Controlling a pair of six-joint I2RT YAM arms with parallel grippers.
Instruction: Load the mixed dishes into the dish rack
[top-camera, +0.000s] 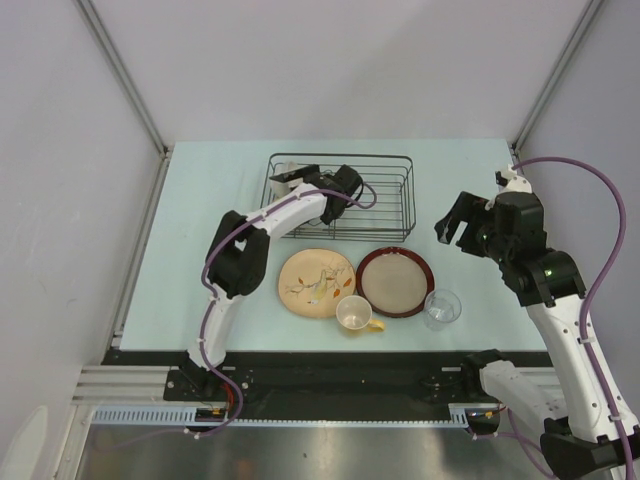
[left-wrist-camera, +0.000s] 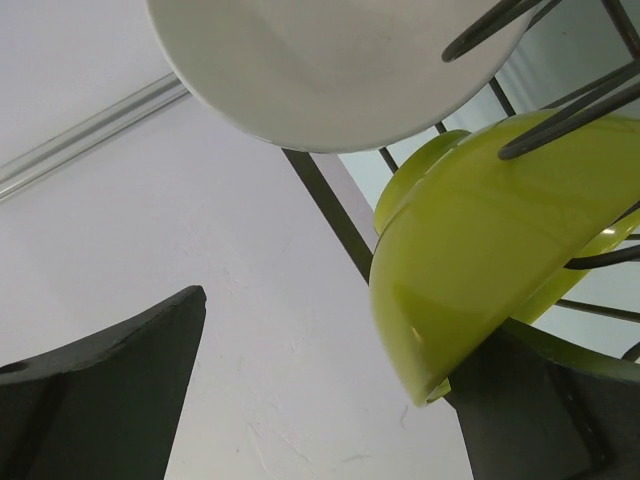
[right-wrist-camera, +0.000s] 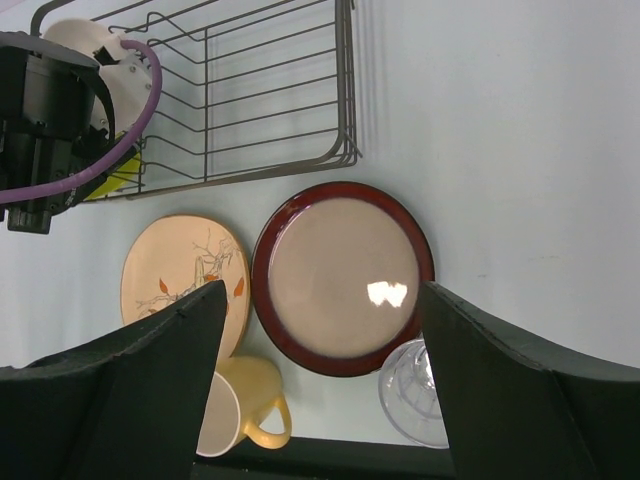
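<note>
My left gripper reaches inside the black wire dish rack. In the left wrist view its jaws stand wide open. The lime-green bowl leans on the rack wires, its rim right by the right finger. Above it sits the white bowl. My right gripper hovers open right of the rack, empty. In front of the rack lie the leaf-patterned plate, the dark-red-rimmed plate, the cream cup with a yellow handle and the clear glass.
The rack's right half shows only bare wires. The left arm and its purple cable cross the rack's left part. The cup and glass stand close to the table's near edge.
</note>
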